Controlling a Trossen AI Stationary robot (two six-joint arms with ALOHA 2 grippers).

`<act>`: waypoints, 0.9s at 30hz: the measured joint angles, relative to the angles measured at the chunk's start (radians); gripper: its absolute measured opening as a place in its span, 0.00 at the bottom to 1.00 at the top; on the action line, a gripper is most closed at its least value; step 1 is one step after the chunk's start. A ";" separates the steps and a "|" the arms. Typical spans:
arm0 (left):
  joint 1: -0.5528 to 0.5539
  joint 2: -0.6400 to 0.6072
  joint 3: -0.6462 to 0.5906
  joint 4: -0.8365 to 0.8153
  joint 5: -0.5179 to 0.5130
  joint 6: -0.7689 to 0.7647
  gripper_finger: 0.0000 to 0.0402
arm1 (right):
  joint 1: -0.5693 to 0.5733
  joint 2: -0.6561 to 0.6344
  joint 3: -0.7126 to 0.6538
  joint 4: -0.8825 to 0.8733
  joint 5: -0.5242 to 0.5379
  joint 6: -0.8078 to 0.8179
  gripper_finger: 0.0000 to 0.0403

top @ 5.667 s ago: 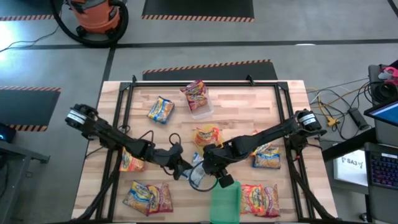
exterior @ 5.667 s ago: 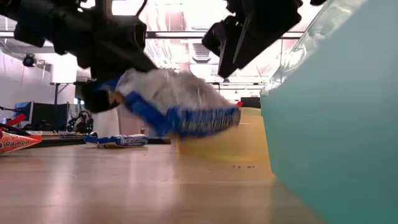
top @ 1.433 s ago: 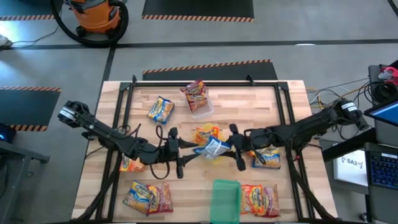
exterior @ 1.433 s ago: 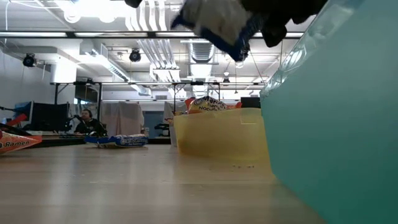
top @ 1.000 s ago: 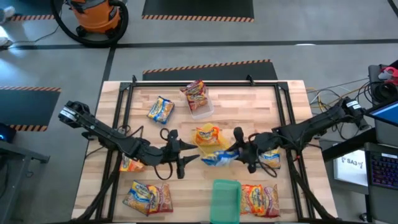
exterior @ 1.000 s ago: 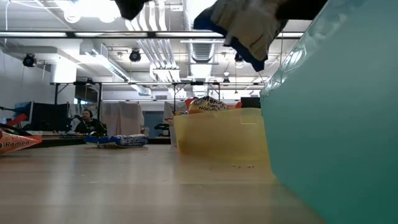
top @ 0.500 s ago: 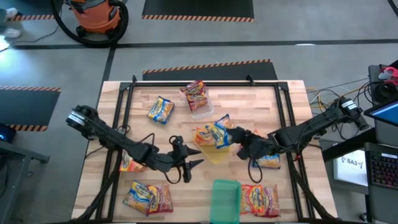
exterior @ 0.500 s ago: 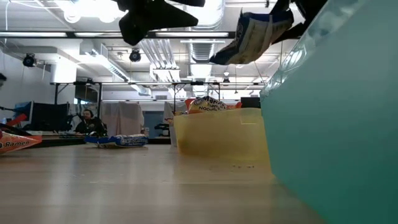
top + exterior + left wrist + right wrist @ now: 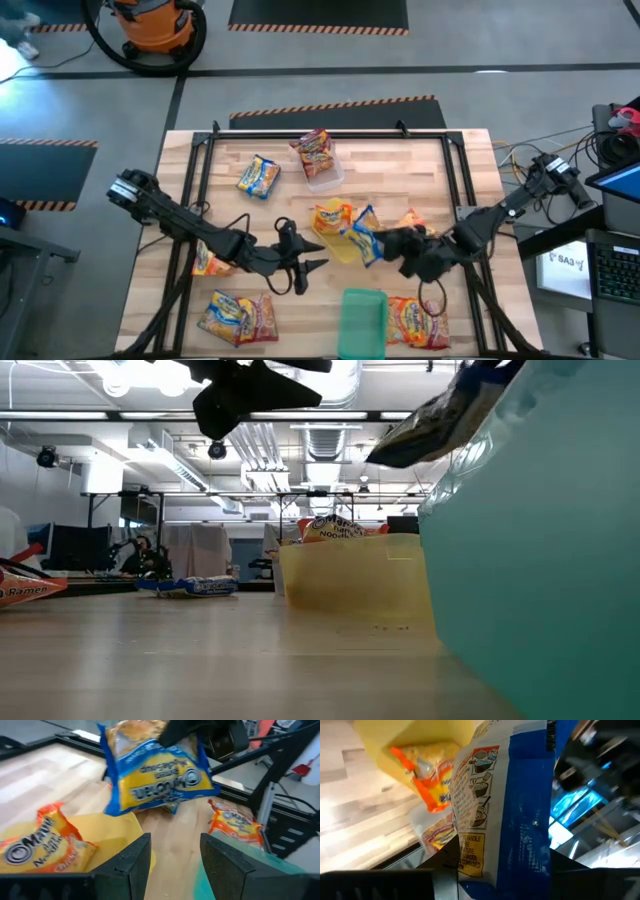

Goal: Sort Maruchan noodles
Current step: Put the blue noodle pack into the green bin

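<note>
My right gripper is shut on a blue and yellow noodle packet, which is in the air over the right rim of the yellow tray. An orange packet lies in that tray. The left wrist view shows the held packet a short way ahead of my left gripper. My left gripper is open, holds nothing, and hangs left of the yellow tray. In the low view the held packet shows dark and tilted near the green tray. My right gripper pinches the blue packet by the end nearest the wrist, between its two fingers. The fingers come from the table's right side, slanting a little downward. The packet is lifted clear, turned up on edge and tilted, and its free end points toward the table's left.
A clear tray at the far middle holds a red packet. The green tray stands at the near edge. Loose packets lie far left, under the left arm, near left, near right and under the right arm.
My right gripper has rolled its wrist and shifted a little over the table's middle. The blue packet has turned from lying flat in the hold to standing on edge, beside the yellow tray's right rim. My left gripper has risen and opened partway.
</note>
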 joint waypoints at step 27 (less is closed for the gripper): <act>-0.002 0.111 -0.001 0.386 -0.012 0.073 0.38 | 0.175 0.122 0.025 0.413 0.429 0.344 0.28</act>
